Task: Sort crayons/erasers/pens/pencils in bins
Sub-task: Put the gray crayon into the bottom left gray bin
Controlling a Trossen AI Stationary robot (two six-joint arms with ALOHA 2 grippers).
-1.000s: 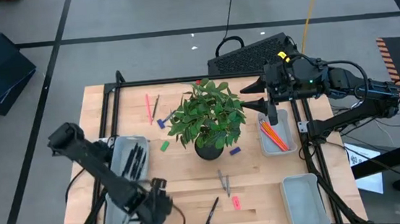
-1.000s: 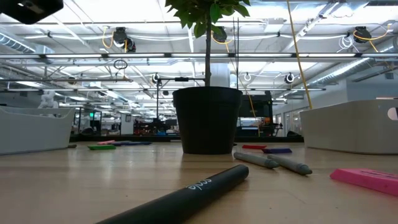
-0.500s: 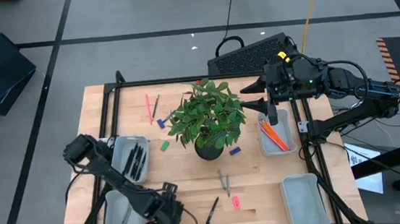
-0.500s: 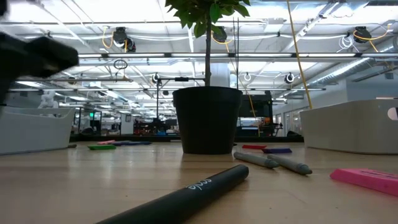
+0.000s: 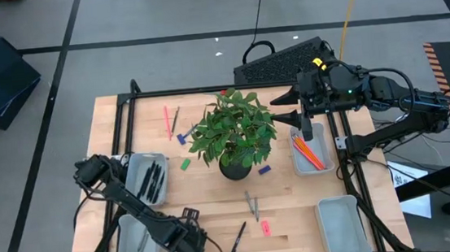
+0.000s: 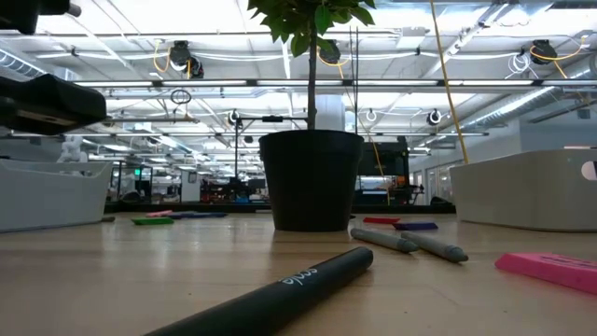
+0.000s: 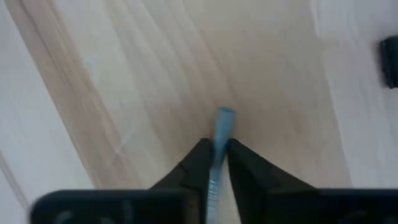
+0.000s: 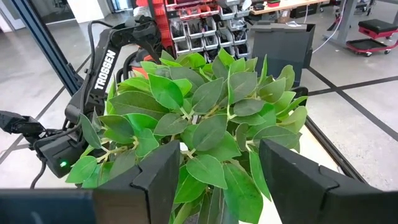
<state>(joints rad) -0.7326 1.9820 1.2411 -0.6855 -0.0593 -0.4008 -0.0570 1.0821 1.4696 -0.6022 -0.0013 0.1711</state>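
Observation:
My left gripper [image 5: 189,243] [image 7: 215,144] is low over the bare wood near the table's front edge, between the near left bin [image 5: 135,244] and a black pen [image 5: 237,241]. It is shut on a light blue-grey stick [image 7: 222,124]. My right gripper [image 5: 289,108] [image 8: 217,168] hangs open at the far right, beside the plant's leaves [image 8: 199,118]. The far left bin [image 5: 146,180] holds black pens. The far right bin [image 5: 309,151] holds orange pencils. One grey stick lies in the near left bin. My left gripper pinches the blue-grey stick between its two fingers [image 7: 198,163]. The stick lies across the fingers, along the wood, and its free end [image 7: 224,114] juts out past them. Whether that end touches the table, I cannot tell.
A potted plant [image 5: 234,141] stands mid-table. Loose on the wood lie two grey sticks [image 5: 252,203], a pink eraser [image 5: 266,228], a purple eraser [image 5: 264,170], a green eraser [image 5: 185,164], a blue eraser [image 5: 181,138] and a pink pencil [image 5: 167,121]. The near right bin [image 5: 340,226] stands at the front right.
My left gripper has come down to just above the wood beside the near left bin, uncovering that bin, and has then nearly stopped. In the low view the arm has come down into sight at the left.

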